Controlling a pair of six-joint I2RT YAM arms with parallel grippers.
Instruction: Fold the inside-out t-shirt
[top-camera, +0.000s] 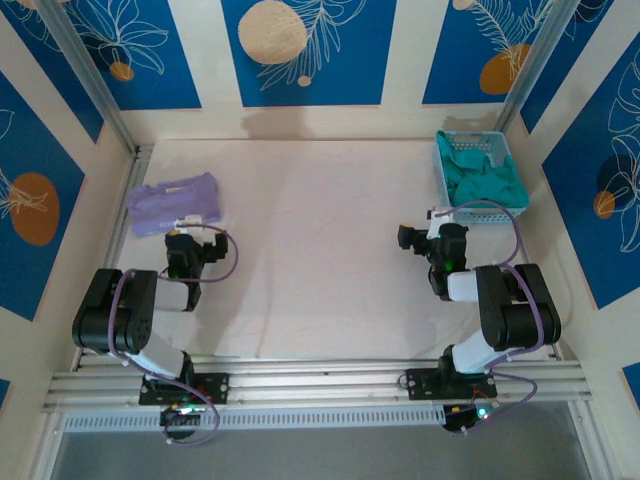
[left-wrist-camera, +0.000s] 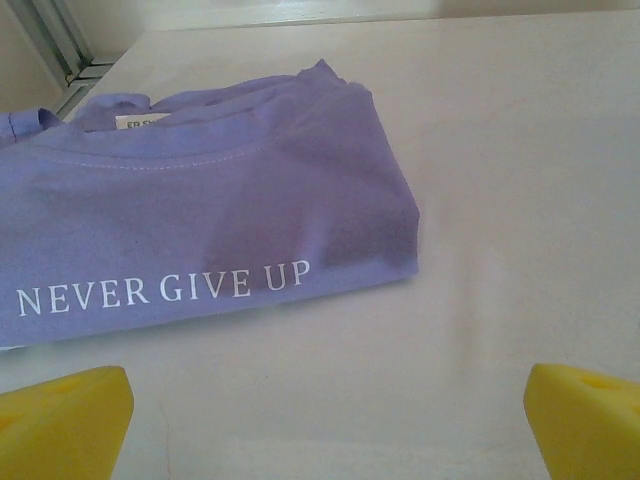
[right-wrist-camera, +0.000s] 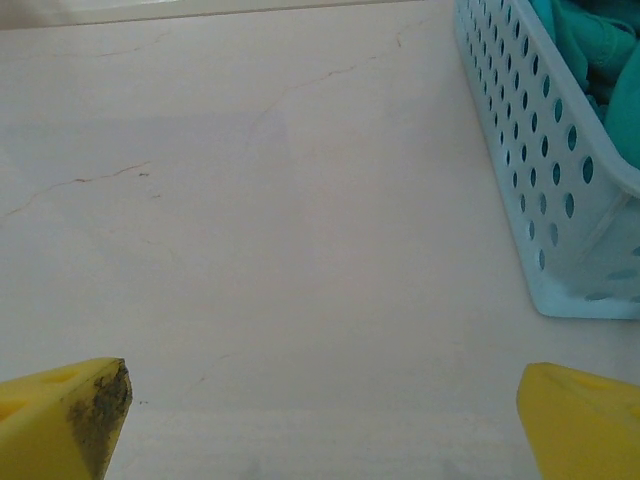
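Far left of table (top-camera: 320, 225): lavender t-shirt (top-camera: 175, 203) (left-wrist-camera: 200, 220) in compact folded bundle, flat on surface. White lettering (left-wrist-camera: 165, 287) across front, reading "NEVER GIVE UP". Small white tag (left-wrist-camera: 140, 122) at neckline, print too small to read.

Just near side of shirt: left gripper (top-camera: 193, 243) (left-wrist-camera: 325, 415), yellow fingers (left-wrist-camera: 65, 420) spread wide, holding nothing, touching nothing.

Right of centre: right gripper (top-camera: 443, 232) (right-wrist-camera: 320, 420), jaws wide apart, holding nothing; dark grime on one finger pad (right-wrist-camera: 95, 410).

Far right: pale blue perforated basket (top-camera: 441, 165) (right-wrist-camera: 540, 200), teal garment (top-camera: 487, 180) (right-wrist-camera: 600, 50) inside.
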